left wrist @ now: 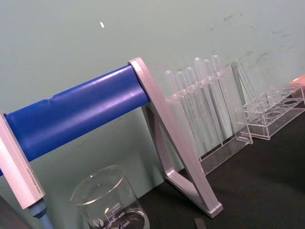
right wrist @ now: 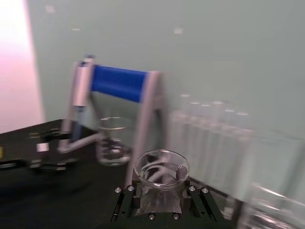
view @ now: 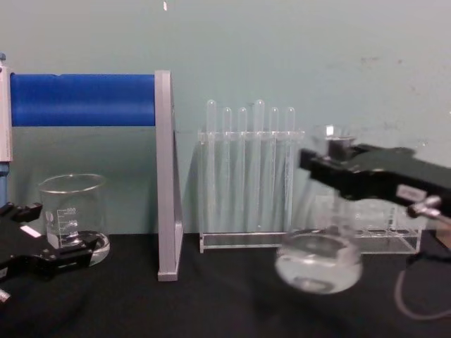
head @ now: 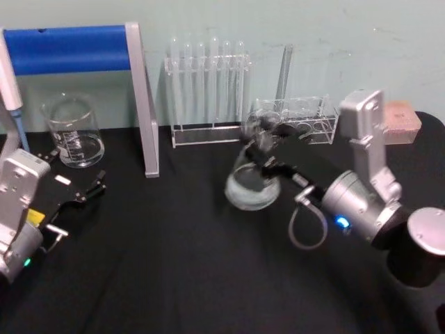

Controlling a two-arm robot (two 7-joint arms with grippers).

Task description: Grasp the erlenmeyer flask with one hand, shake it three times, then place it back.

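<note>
Where the right claw (head: 261,143) clamps its neck, erlenmeyer flask (head: 252,186) is just before the test tube rack (head: 208,94), clear liquid in base. Left claw (head: 78,205) spread wide near beaker (head: 73,132), counter (head: 174,264) left.

Beaker (head: 72,131), blue-barred stand (head: 69,49) and test-tube rack (head: 208,94) along wall

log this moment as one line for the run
right gripper | fingers shut on neck of clear glass conical erlenmeyer flask | flask before clear test tube rack | left gripper open, parked by clear cylindrical beaker
</note>
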